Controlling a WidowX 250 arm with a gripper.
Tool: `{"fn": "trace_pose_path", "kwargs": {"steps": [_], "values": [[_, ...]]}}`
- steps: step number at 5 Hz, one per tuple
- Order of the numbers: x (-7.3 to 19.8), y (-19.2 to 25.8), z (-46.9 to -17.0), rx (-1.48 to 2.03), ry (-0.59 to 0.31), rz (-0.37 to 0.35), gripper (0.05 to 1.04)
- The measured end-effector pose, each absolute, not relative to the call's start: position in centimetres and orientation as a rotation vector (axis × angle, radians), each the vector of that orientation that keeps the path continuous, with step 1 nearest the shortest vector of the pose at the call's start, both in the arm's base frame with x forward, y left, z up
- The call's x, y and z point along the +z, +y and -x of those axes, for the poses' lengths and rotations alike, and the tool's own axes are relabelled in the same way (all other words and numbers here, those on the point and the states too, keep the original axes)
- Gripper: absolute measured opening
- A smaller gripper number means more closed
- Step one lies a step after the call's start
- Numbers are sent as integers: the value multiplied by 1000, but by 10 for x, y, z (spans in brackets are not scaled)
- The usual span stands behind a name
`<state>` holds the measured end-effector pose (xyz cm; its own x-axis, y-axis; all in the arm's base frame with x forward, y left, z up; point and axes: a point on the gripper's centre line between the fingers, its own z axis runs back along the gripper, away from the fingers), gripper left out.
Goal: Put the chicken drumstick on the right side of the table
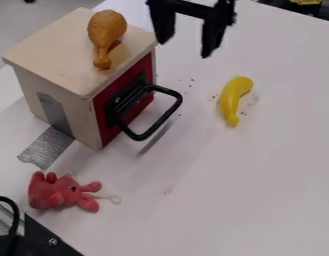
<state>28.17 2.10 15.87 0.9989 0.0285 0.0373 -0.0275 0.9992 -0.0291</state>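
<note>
- resting on the wooden box's (53, 47) top: the toy chicken drumstick (106, 29)
- hanging right of the box's top: the end effector (184, 49), wide, nothing between its fingers
- lying on the desk (260, 175) right of the box: the toy banana (232, 100)
- lying below the box: a red plush toy (60, 192)

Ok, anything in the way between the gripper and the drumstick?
Nothing visible stands between them: the drumstick lies uncovered on the wooden box's top, and the open gripper hangs to its right in the view.
</note>
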Motion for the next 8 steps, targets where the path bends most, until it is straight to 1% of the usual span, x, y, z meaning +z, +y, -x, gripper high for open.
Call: {"fn": "trace_pose_path", "kwargs": {"steps": [1, 2, 3, 5, 6, 7, 8], "values": [[177, 57, -265, 114, -69, 29, 1000], [179, 85, -258, 203, -81, 36, 1000], [166, 101, -254, 248, -61, 14, 1000], [142, 113, -256, 323, -11, -50, 1000], [116, 118, -259, 347, 56, -78, 999], [105, 122, -263, 350, 90, -86, 999], [103, 125, -267, 347, 96, -93, 956]]}}
